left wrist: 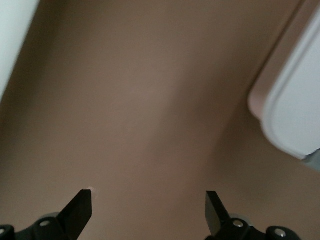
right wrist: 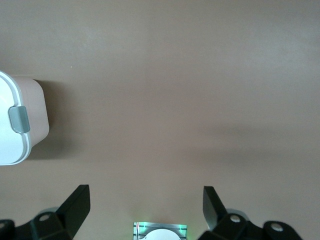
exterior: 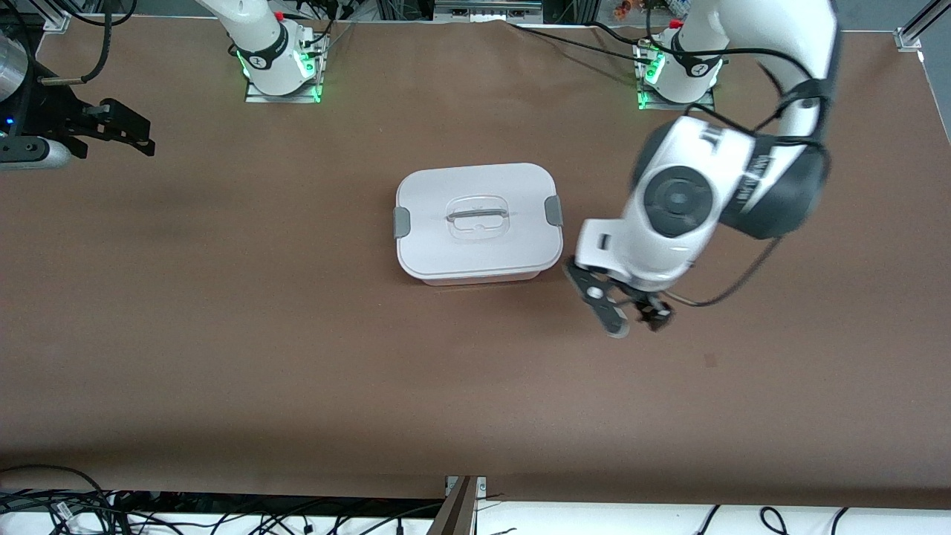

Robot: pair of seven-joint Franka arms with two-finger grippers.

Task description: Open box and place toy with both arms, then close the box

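so the box (exterior: 478, 223) sits lid-on mid-frame, long axis running across, and my left pincer (exterior: 628, 308), fingers spread and empty, hovers over bare tabletop (exterior: 297, 357) just lower-right of it, way closer than the right pincer (exterior: 119, 134), also spread, upper left.

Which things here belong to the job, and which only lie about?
Job:
box, lid on, clips down
left gripper, open, over the table beside the box
right gripper, open, waiting at its own end
toy: not in view

Lying about:
cables along the table's near edge
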